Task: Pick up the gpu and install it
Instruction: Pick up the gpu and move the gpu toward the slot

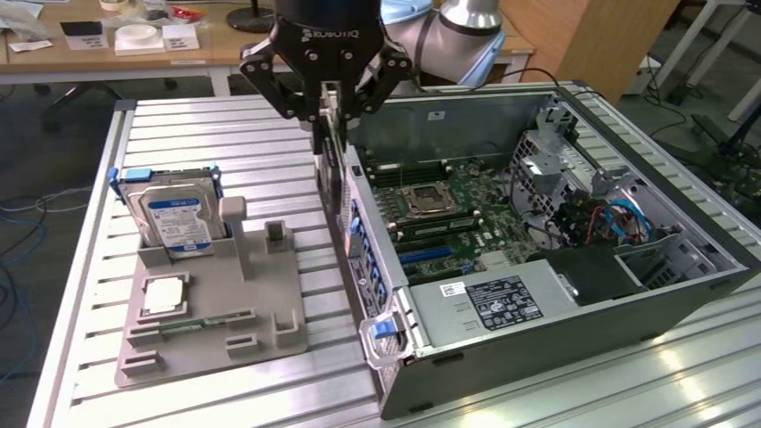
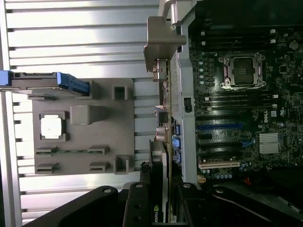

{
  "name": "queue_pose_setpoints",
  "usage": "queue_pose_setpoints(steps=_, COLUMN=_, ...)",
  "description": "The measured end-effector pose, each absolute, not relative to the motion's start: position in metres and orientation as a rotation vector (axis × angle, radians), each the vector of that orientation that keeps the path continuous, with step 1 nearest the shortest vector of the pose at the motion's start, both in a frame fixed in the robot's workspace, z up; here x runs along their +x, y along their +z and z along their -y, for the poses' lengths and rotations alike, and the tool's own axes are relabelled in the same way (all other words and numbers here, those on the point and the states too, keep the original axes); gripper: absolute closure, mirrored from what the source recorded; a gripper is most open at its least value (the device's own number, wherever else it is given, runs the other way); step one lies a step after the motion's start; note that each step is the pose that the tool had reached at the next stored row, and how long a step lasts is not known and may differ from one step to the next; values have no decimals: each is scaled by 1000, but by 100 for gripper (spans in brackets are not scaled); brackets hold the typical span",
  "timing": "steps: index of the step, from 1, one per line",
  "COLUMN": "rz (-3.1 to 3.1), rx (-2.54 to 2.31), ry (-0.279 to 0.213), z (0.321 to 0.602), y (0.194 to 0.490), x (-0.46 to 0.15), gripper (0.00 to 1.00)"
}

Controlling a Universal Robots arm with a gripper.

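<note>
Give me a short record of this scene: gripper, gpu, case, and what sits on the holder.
gripper: shut on the gpu
gpu: on edge, beside the computer case rear wall, not yet in a slot
computer case: open, motherboard exposed
grey holder: on the exterior view's left of the case
hard drive: upright in the holder, blue frame

My gripper (image 1: 330,111): matte black, boxy body, white ROBOTIQ lettering (image 1: 330,34) across front. Two fingers (image 1: 271,85) of black hinged links, angular, open-framed, splayed bars either side. Wrist view: links (image 2: 94,208) glossy black, rounded edges, small round pins (image 2: 108,190) at pivots, catching light. My arm (image 1: 470,16): silver-grey rounded joint housing, smooth, paler grey tube section beside it.
</note>
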State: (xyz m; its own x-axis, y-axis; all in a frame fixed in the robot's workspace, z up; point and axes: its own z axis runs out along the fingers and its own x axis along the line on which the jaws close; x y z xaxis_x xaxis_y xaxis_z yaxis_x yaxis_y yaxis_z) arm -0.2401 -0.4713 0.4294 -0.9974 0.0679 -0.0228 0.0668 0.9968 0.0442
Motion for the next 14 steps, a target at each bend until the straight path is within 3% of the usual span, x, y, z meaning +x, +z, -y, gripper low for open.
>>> queue_pose_setpoints(steps=14, rz=-3115, rx=105, ry=68, z=471, y=429, x=-194, gripper=73)
